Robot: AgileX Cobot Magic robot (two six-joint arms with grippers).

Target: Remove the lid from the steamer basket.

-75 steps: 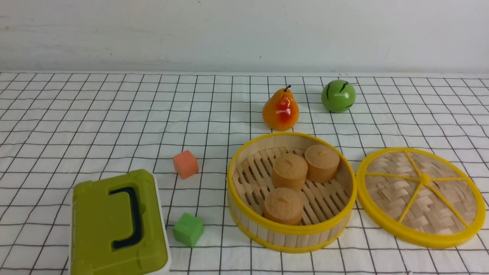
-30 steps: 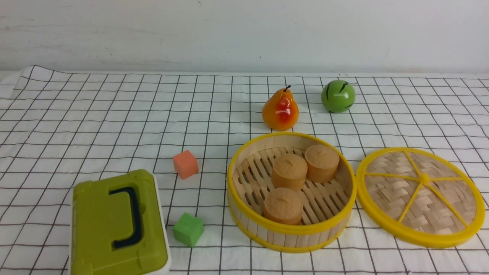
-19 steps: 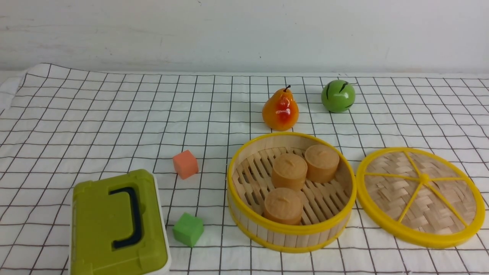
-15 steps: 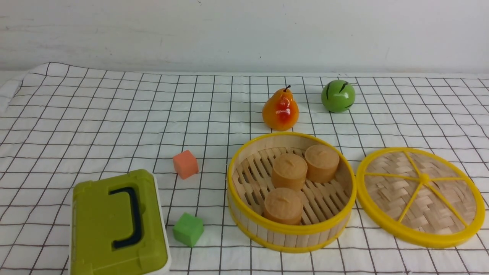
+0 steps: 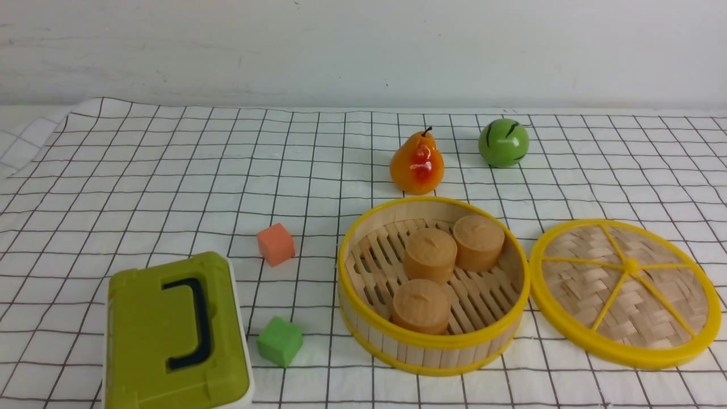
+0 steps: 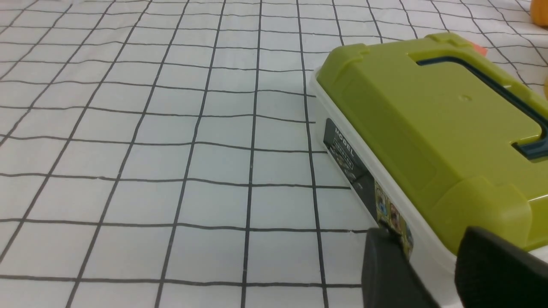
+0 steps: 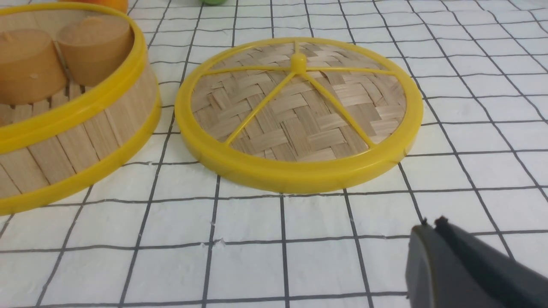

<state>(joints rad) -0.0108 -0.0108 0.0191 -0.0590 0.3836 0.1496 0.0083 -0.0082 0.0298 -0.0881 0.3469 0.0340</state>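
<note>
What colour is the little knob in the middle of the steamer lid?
The knob is yellow; it shows best in the right wrist view.

Green box (image 5: pixel 153 335), 2 cubes (image 5: pixel 276 244) (pink, green), pear (image 5: pixel 417 163), green ball (image 5: pixel 504 143).

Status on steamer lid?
Right gripper shut, nothing held. Left gripper slightly open, by olive box. Lid off, beside basket. Nothing on lid.
</note>
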